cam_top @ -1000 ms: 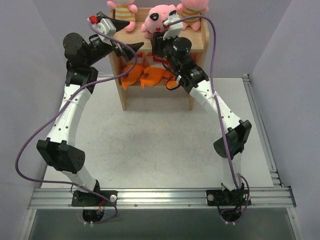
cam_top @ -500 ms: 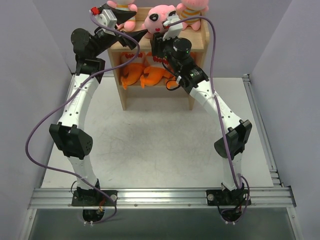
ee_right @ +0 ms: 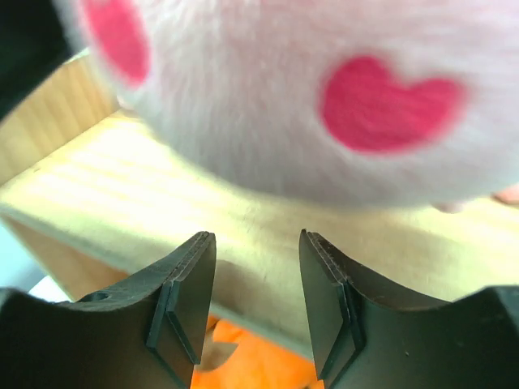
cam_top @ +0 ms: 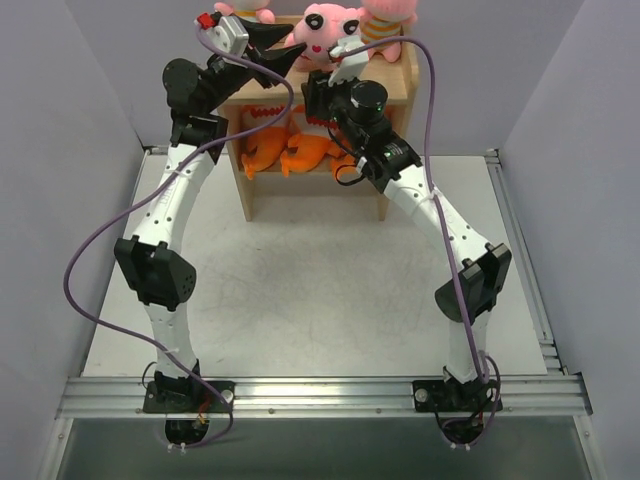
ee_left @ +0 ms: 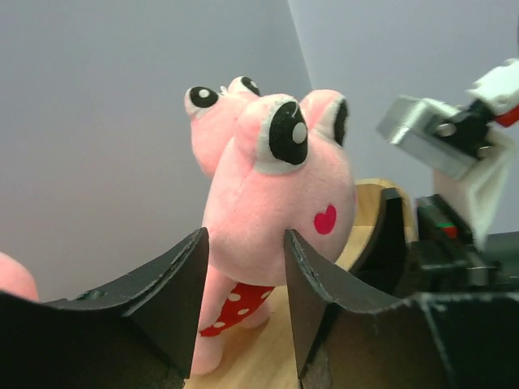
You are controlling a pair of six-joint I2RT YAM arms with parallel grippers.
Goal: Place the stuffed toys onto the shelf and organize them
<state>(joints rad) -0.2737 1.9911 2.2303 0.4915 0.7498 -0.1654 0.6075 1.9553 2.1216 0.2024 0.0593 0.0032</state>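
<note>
A pink doll in a red polka-dot outfit [cam_top: 325,25] stands in the middle of the wooden shelf's [cam_top: 398,85] top tier. My left gripper [cam_top: 288,57] reaches in from the left at its side. In the left wrist view the half-closed jaws [ee_left: 245,243] frame the doll's [ee_left: 272,186] body; I cannot tell whether they touch it. My right gripper [ee_right: 257,300] is open and empty at the top tier's front edge [ee_right: 162,194], just under the doll's head [ee_right: 308,89]. Two striped dolls [cam_top: 245,10] [cam_top: 385,20] flank it. Orange fish toys [cam_top: 290,150] lie on the middle tier.
The right arm's wrist camera [ee_left: 454,138] sits close to the right of the doll, opposite my left fingers. Grey walls stand close behind and beside the shelf. The pale tabletop [cam_top: 320,280] spreads in front of the shelf, with a metal rail [cam_top: 320,395] at the near edge.
My left arm has edged right to the polka-dot doll on top, its jaws narrowing from wide open. The right arm has barely moved.
</note>
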